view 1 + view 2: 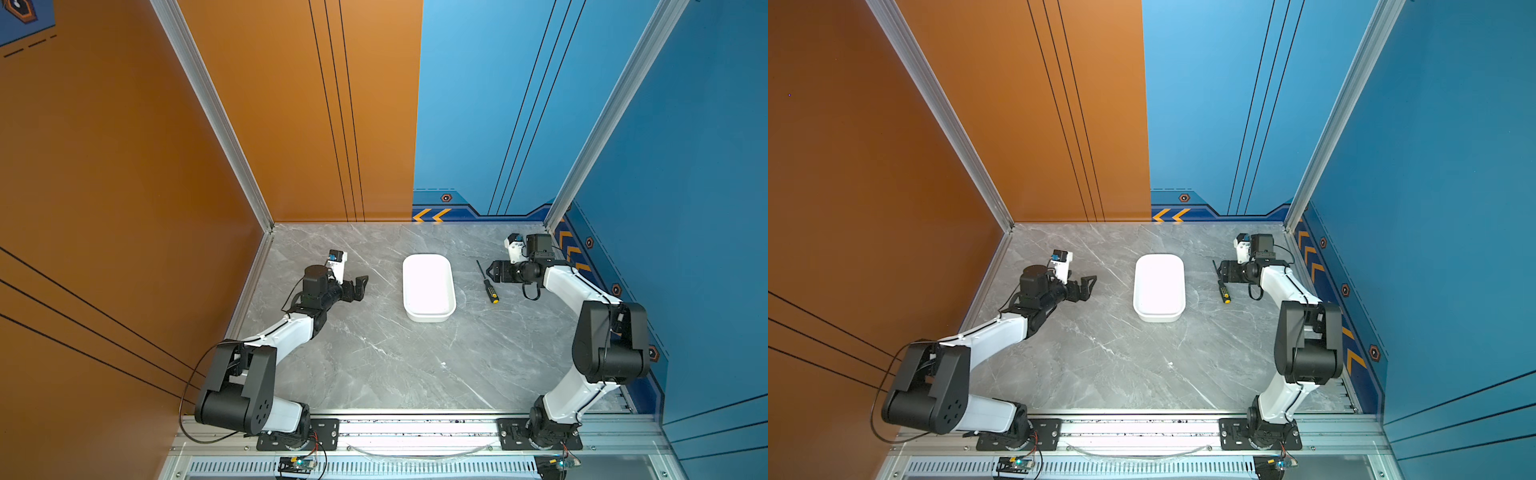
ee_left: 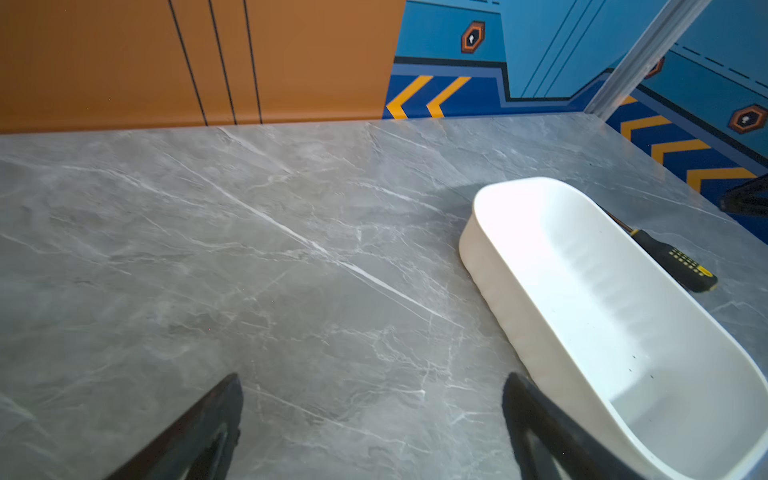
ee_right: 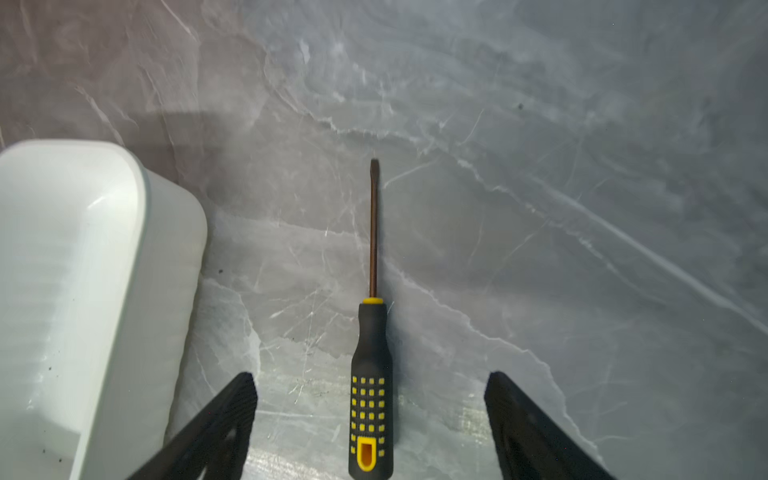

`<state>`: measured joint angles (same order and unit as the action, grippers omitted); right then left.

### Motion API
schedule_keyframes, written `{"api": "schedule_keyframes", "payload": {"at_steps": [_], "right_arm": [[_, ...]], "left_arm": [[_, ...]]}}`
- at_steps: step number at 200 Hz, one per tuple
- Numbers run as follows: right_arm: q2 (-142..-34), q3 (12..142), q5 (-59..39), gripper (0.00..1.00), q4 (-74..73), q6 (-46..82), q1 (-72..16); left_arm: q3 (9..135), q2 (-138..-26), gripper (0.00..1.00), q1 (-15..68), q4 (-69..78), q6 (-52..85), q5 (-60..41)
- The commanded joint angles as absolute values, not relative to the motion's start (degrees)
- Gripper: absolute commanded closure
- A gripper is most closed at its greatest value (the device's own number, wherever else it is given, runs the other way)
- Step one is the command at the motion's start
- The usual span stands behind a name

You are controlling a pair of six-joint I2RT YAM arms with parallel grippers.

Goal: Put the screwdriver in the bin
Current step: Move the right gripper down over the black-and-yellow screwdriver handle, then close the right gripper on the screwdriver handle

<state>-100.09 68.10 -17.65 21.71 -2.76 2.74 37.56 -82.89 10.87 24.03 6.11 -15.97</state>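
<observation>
Black screwdriver [image 3: 371,374] lies near bin [image 3: 143,216] edge, inside wide right gripper [image 3: 372,376]; left gripper [image 2: 374,376] wide.

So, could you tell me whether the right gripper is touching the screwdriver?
Apart. The right wrist view shows the right gripper open around the screwdriver, bare table showing on both sides.

Screwdriver [image 2: 673,259] shaft partly hidden behind bin [image 2: 496,291] wall, one end of bin cut off at edge
</observation>
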Motion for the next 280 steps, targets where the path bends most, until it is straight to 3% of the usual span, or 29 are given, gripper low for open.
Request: {"api": "schedule_keyframes", "payload": {"at_steps": [1, 135, 188, 280], "right_arm": [[-101.5, 71.2, -16.9, 0.17, 30.2, -4.7, 1.4], [-109.9, 75.3, -9.9, 0.29, 35.1, -5.7, -1.4], [-111.3, 76.4, -8.9, 0.47, 35.9, -5.4, -1.8], [-113.7, 77.7, -7.9, 0.62, 37.2, -5.2, -2.2]], "left_arm": [[40.1, -84.4, 0.02, 12.3, 22.8, 7.8, -19.6], [40.6, -88.2, 0.02, 14.3, 22.8, 8.6, -21.7], [40.3, -89.0, 0.02, 14.8, 22.8, 8.7, -23.6], [40.7, -89.4, 0.02, 15.2, 22.9, 8.3, -26.2]]}}
